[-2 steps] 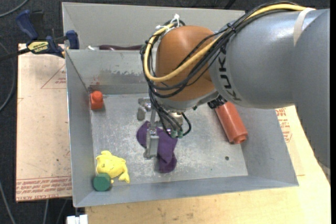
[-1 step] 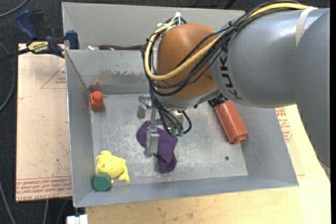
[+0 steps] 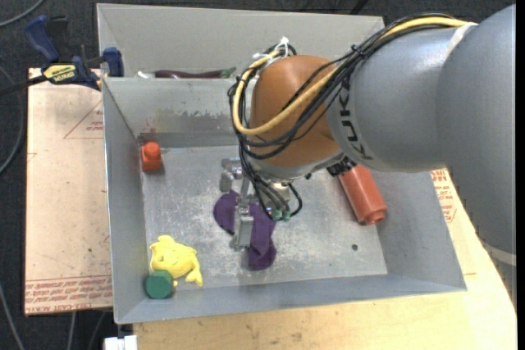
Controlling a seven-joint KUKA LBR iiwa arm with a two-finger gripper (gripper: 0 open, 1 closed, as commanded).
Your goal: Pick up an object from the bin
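One purple thing [image 3: 262,248] at bin [image 3: 344,250] centre; end effector [image 3: 244,229] down on it, spread cannot be told. Advice: grip its bulk, lift straight, avoid red cylinder [image 3: 361,193] at 3 o'clock.

Bin floor [image 3: 184,201] lies open at centre left; orange block [image 3: 151,156], yellow lump [image 3: 174,256] and green cap [image 3: 159,285] crowd the left wall.

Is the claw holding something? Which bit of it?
Can't tell. The claw is down on the middle of the purple floppy thing.
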